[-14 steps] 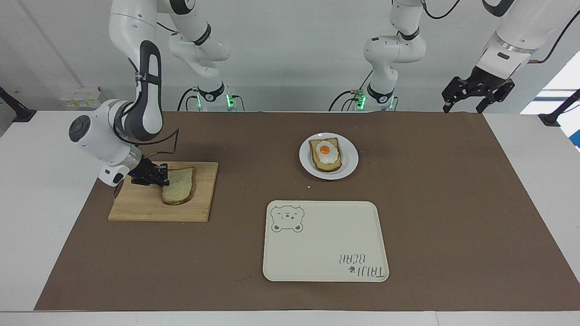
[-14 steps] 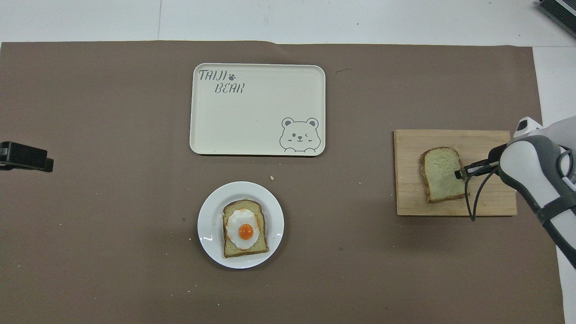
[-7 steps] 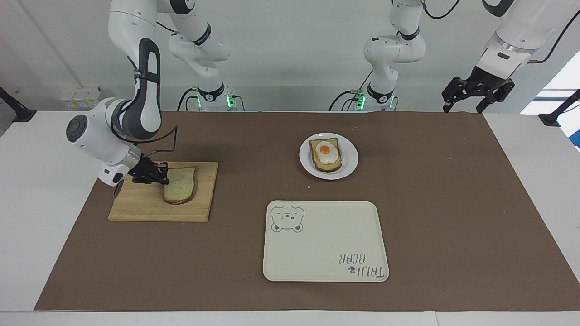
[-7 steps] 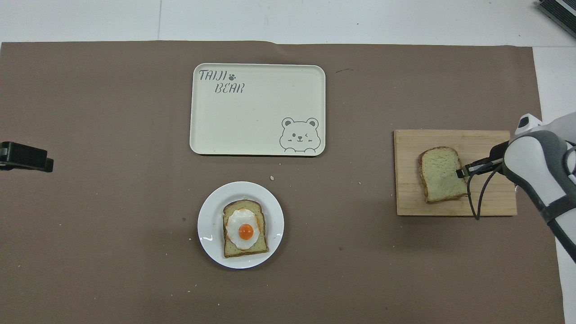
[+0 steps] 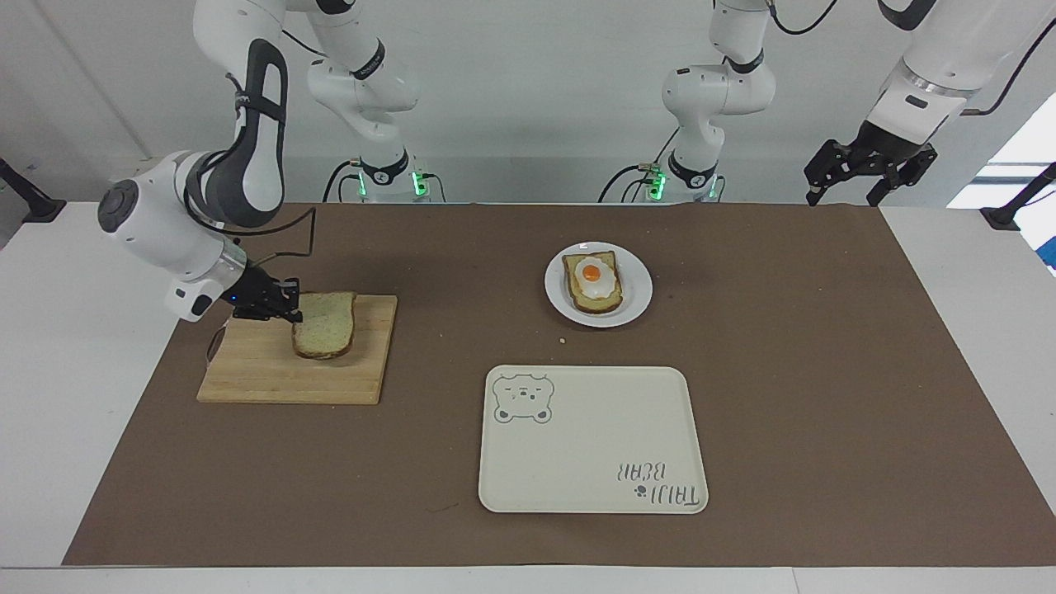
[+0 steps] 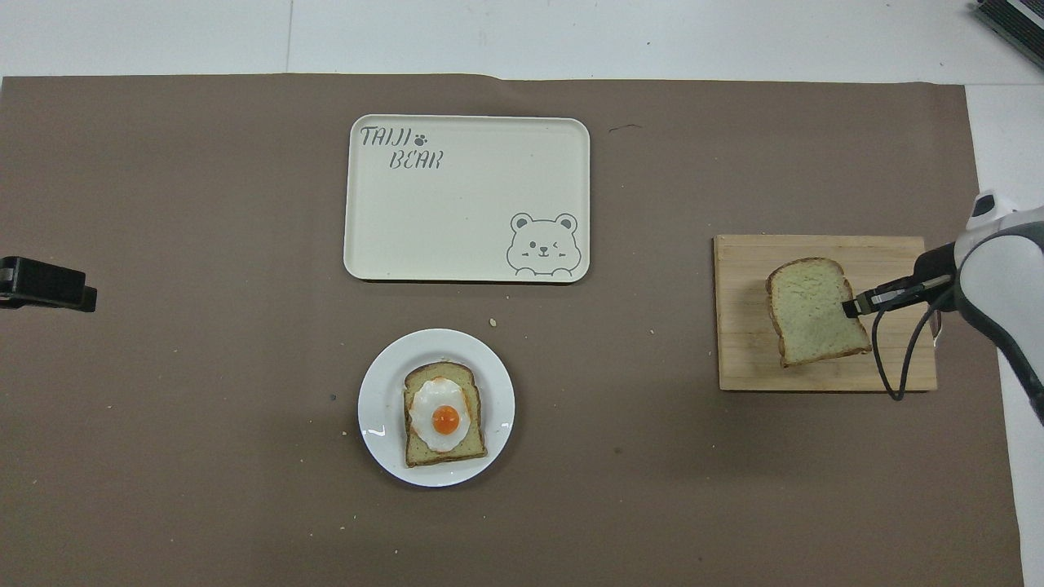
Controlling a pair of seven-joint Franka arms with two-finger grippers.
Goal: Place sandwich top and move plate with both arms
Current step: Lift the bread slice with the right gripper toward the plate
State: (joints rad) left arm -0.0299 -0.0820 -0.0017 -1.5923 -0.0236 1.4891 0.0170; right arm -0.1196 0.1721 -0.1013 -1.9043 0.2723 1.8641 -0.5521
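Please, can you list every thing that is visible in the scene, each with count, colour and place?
Plain slice of pale bread: one, pale with brown crust, held over the board.
Wooden cutting board: one, light wood, toward the right arm's end.
Round white plate: one, glossy white, mid-table.
Bread slice with fried egg: one, on the plate.
Cream rectangular tray with bear drawing: one, farther from the robots than the plate.
Brown table cover: one.
Right tool: black, shut on the plain slice.
Left tool: black, open, waiting over the table's edge.
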